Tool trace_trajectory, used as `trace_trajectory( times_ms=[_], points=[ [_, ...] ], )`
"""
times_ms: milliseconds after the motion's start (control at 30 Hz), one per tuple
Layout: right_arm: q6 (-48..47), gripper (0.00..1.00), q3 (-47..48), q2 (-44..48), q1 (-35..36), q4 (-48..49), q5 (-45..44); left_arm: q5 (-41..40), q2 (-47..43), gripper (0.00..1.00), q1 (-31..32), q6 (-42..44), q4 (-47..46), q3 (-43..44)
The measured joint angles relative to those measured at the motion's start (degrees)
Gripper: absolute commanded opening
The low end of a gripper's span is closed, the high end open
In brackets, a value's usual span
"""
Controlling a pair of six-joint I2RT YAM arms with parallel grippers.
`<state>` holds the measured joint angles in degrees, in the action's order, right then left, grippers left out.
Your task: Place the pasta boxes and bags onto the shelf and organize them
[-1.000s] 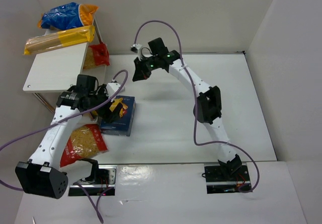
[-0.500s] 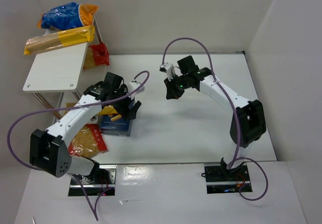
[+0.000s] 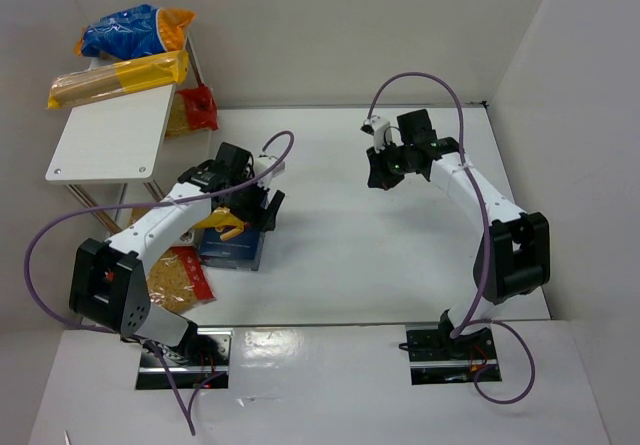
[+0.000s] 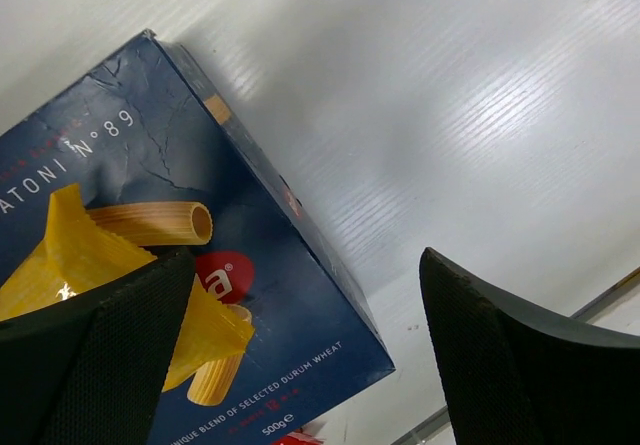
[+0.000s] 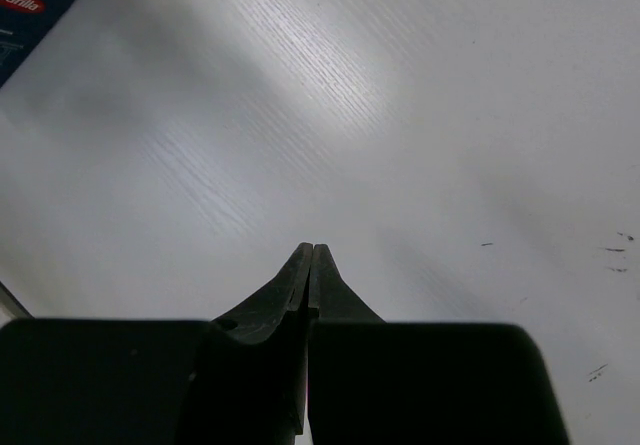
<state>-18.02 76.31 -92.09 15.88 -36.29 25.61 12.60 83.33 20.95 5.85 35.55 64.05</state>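
Observation:
The dark blue pasta box (image 3: pixel 233 249) lies flat on the white floor; it fills the left of the left wrist view (image 4: pixel 180 255). My left gripper (image 3: pixel 256 208) is open over the box's right edge (image 4: pixel 300 350): one finger is over the box face, the other over bare floor. My right gripper (image 3: pixel 381 177) is shut and empty above bare floor (image 5: pixel 312 252). A blue-orange bag (image 3: pixel 135 30) and a spaghetti bag (image 3: pixel 120 77) lie at the back of the shelf's white top board (image 3: pixel 105 140). A red-ended bag (image 3: pixel 194 111) sits beside the board, lower down.
A clear red-ended bag of short pasta (image 3: pixel 176 277) lies on the floor left of the box, partly under my left arm. A corner of the box shows at the top left of the right wrist view (image 5: pixel 25 0). White walls enclose the floor.
My right arm has pulled back to the right, away from the shelf. My left gripper has moved right, from over the box's middle to its right edge.

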Motion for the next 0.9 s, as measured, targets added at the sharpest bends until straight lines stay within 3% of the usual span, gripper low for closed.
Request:
trace_trajectory(
  times_ms=[900],
  points=[
    [0.28,0.00,-1.01,0.46,0.00,2.56,1.38,-12.44,0.04,1.00,-1.53,-4.85,0.33,-1.64]
  ],
)
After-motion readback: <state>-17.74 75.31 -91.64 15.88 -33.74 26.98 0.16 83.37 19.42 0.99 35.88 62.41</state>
